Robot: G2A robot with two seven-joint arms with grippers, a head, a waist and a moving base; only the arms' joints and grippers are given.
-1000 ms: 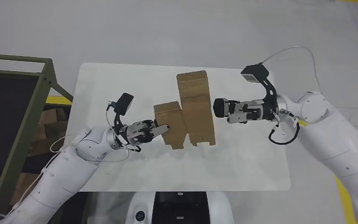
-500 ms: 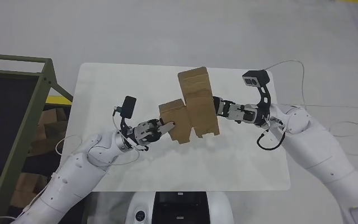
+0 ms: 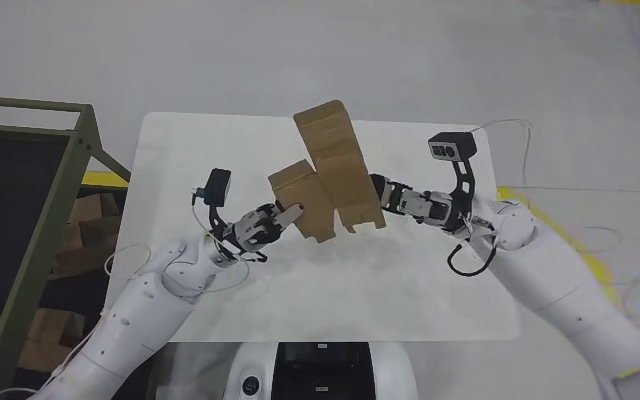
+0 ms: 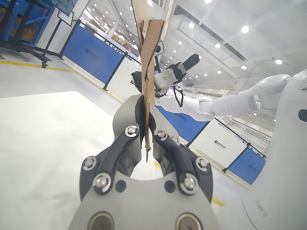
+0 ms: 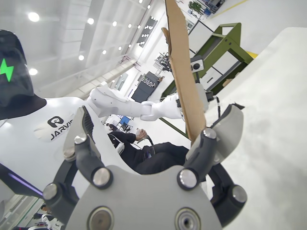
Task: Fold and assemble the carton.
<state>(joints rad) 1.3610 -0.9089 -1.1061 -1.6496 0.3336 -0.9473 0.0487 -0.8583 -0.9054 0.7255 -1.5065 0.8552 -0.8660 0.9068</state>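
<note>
carton is held up over the white table, a flattened brown corrugated blank (flaps loose, nothing squared up), so folding looks barely begun. left gripper is clenched on its thin edge; right gripper is spread, one finger touching it.

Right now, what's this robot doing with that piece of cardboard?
A two-armed robot is putting together a brown carton above a white table. Its left tool is clamped on one edge of the cardboard. The right tool is open, with the opposite edge lying against one of its fingers. The carton is not yet shaped into a box.
</note>
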